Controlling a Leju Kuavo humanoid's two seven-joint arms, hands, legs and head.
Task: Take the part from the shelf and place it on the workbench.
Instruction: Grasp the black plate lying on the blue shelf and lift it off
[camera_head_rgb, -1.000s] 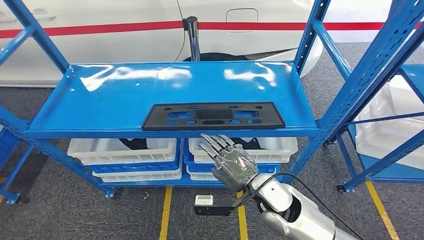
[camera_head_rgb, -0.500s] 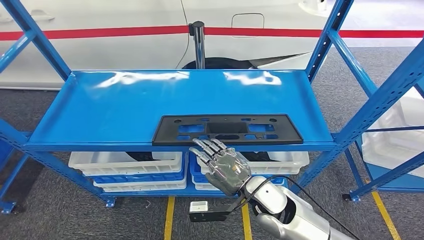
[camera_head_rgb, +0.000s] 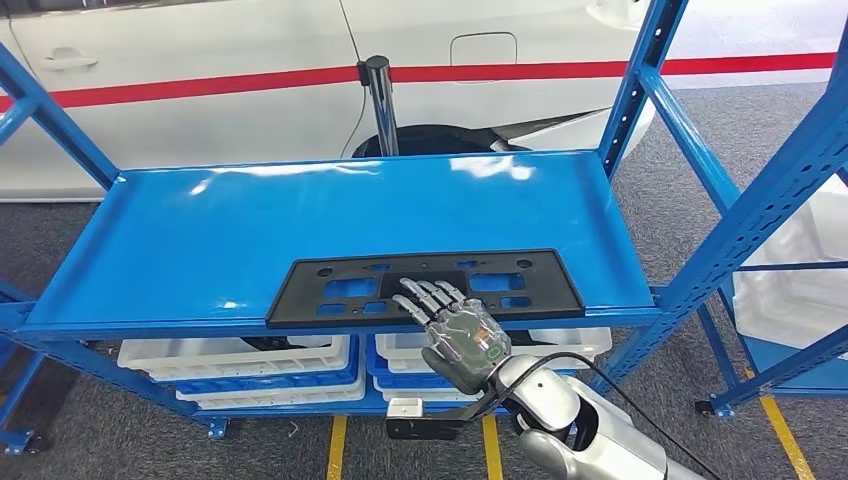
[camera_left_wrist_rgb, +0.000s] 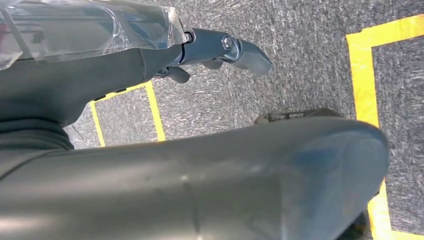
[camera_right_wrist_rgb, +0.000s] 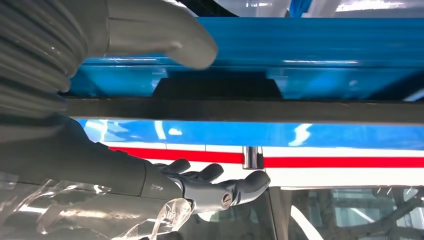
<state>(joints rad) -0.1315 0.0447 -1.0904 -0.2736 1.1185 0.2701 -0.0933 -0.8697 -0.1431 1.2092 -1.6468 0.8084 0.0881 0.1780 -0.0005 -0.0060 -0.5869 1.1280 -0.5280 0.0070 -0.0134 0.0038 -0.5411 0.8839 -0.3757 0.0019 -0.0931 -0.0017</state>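
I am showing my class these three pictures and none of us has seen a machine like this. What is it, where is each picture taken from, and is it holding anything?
It is a two-legged humanoid robot with silver arms. The wide picture comes from its head, looking down at a blue shelf. A flat black part with cut-out holes lies near the shelf's front edge. The right hand reaches up with its fingers spread over that edge; nothing is gripped yet. White bins sit on the level below, and a white car stands behind. The other two pictures come from wrist cameras: the right one looks past that hand at the shelf edge, and the left one looks down past the left hand at grey floor with yellow lines.
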